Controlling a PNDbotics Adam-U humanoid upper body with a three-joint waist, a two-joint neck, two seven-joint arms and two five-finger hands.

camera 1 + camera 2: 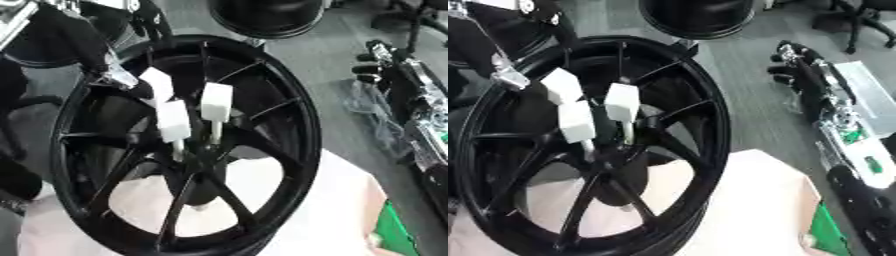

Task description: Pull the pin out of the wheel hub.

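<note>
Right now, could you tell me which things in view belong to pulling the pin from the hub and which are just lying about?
For the job:
wheel
white-headed pins in its hub
left hand reaching in

Lying about:
second wheel beyond
green item
right hand, idle at the right

— Where does the left arm [74, 42] come in?
— From the upper left, black, reaching down and inward. A silver thumb part [114, 77] shows where it ends.
— And the left hand [133, 87]?
— Around that silver part, dark against dark; its pose cannot be read.
— The right arm [842, 120]?
— It lies stretched along the right edge, black with silver parts, with the right hand [791, 60] at its far end, well apart from the left.
</note>
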